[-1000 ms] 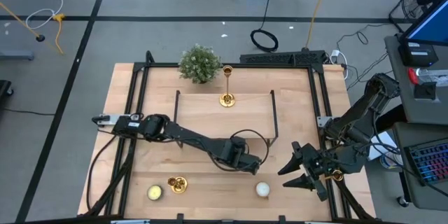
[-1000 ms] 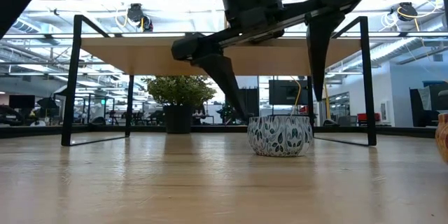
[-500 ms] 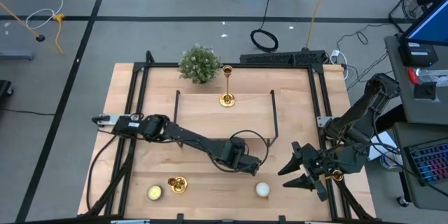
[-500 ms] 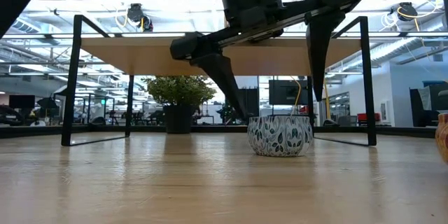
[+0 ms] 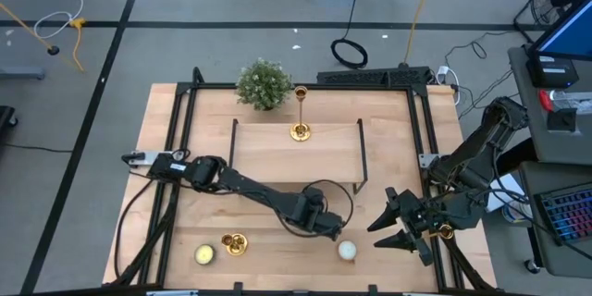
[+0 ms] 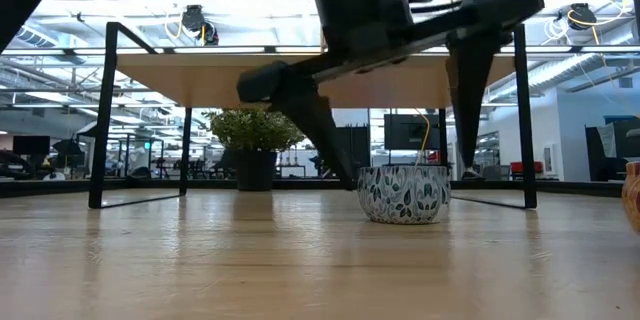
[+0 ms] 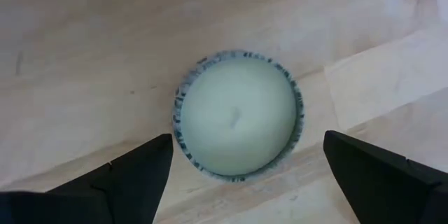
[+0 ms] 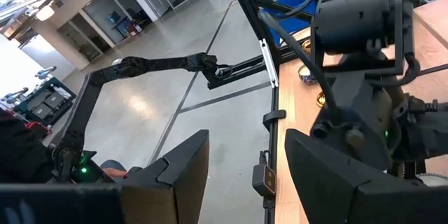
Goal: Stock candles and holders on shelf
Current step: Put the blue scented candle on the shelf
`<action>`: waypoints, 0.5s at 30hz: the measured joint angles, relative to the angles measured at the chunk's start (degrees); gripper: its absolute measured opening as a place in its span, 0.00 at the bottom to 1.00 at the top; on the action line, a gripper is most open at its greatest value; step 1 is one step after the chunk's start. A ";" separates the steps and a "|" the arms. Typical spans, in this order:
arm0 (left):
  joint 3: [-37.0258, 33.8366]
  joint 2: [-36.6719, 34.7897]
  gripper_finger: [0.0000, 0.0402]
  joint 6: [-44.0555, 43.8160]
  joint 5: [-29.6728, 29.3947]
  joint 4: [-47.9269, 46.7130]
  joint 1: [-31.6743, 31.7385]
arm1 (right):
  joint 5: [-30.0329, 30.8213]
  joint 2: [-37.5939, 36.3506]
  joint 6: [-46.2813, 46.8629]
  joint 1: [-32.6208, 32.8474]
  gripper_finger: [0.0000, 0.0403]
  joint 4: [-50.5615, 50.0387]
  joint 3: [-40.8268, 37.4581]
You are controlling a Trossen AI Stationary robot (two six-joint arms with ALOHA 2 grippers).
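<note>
A pale candle in a blue-patterned cup (image 5: 347, 251) (image 6: 402, 193) (image 7: 238, 114) stands on the tabletop near the front edge. My left gripper (image 5: 338, 234) (image 7: 246, 143) hangs open just above it and points down, with a finger on either side and clear of it. A yellowish candle (image 5: 204, 254) and a gold holder (image 5: 234, 243) sit on the table at the front left. Another gold holder (image 5: 300, 116) stands upright at the far edge of the shelf (image 5: 277, 153). My right gripper (image 5: 374, 235) (image 8: 245, 154) waits open at the front right, holding nothing.
A bushy green plant (image 5: 264, 83) stands at the table's far edge, behind the left part of the shelf. The shelf's black legs (image 6: 105, 110) rise behind the candle. Black frame rails (image 5: 176, 166) run along the table's sides. Bare wood lies between the candle and the front-left objects.
My left gripper has sunk a little and come toward the table's near edge, closer over the patterned candle, with its fingers still wide apart. The candle has stayed in place.
</note>
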 joint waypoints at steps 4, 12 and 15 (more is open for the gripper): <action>-0.10 0.38 0.93 -0.39 -0.03 -0.15 0.00 | 0.00 0.00 0.00 0.00 0.47 0.00 0.00; -0.10 0.28 0.93 -0.38 -0.92 0.02 0.04 | 0.00 0.00 0.00 0.00 0.46 0.31 0.00; -0.10 0.28 0.93 -0.36 -0.92 -0.02 0.02 | 0.00 0.00 0.02 0.00 0.47 0.31 0.00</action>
